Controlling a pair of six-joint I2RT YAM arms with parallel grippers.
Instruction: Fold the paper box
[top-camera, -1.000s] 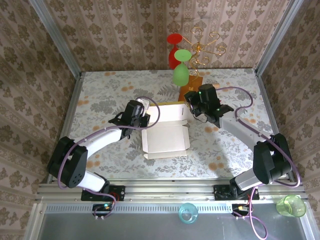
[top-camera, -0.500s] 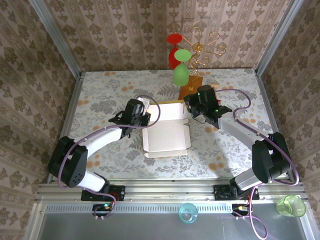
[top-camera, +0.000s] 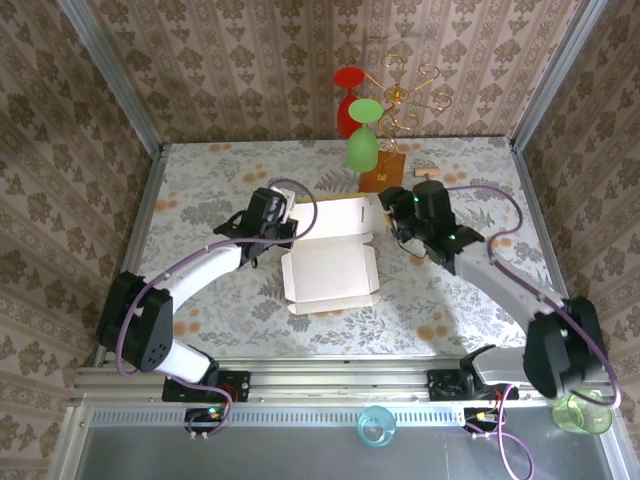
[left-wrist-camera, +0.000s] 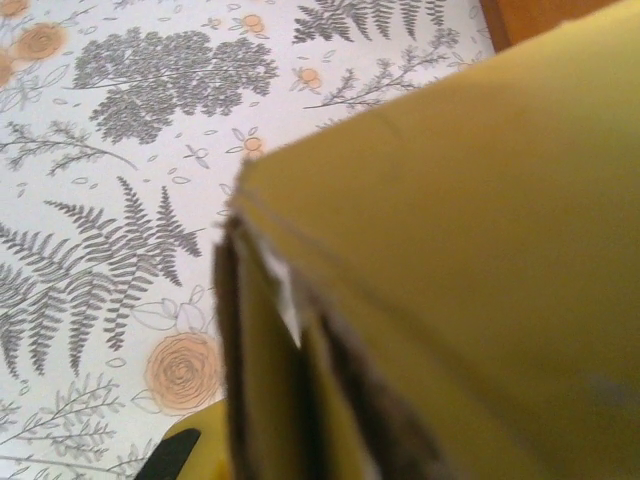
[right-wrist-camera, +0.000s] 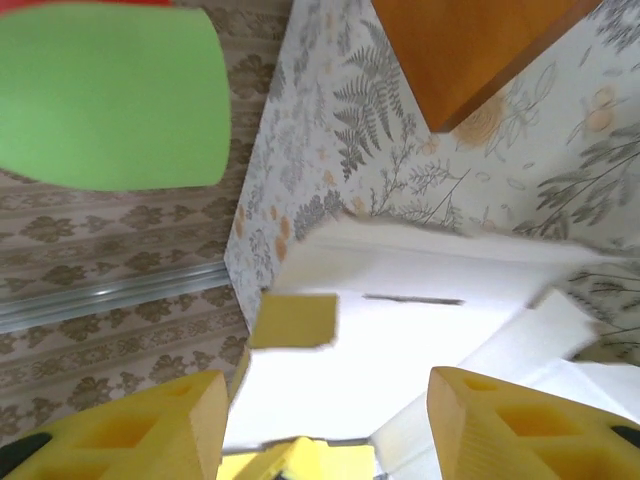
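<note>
Top external shows me the thin mustard-yellow cardboard box (top-camera: 330, 272) mid-table, white inside up, long axis left to right, its rear lid raised toward the far wall. Left wrist adds the yellow outer face, pinched in my closed left gripper (top-camera: 288, 222). My right gripper (right-wrist-camera: 325, 400) stands wide apart at the lid's right end.

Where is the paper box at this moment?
In the top view, the paper box lies mid-table between the left hand and right hand, close to the wooden block.
</note>
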